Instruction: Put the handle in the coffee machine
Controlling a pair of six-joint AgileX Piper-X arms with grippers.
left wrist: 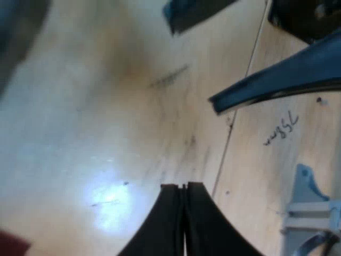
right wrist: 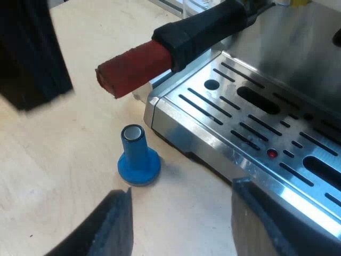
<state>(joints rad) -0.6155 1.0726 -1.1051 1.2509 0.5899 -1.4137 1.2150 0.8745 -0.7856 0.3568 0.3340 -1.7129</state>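
The dark handle (right wrist: 205, 29) with its red end (right wrist: 133, 66) sticks out from the espresso machine's front, above a corner of the slotted metal drip tray (right wrist: 250, 128). Where the handle meets the machine is hidden. A blue tamper (right wrist: 137, 157) stands upright on the wooden table just off that tray corner. My right gripper (right wrist: 181, 226) hangs open near the tamper and the tray's edge, with nothing between its fingers. My left gripper (left wrist: 184, 186) is shut, fingertips together and holding nothing, over bare wooden table (left wrist: 106, 133).
Near the left gripper, a dark blue bar (left wrist: 277, 80) slants across the table and a grey-blue metal bracket (left wrist: 309, 208) stands close by. Handwriting (left wrist: 282, 128) marks the wood. A black shape hangs close to my right wrist camera.
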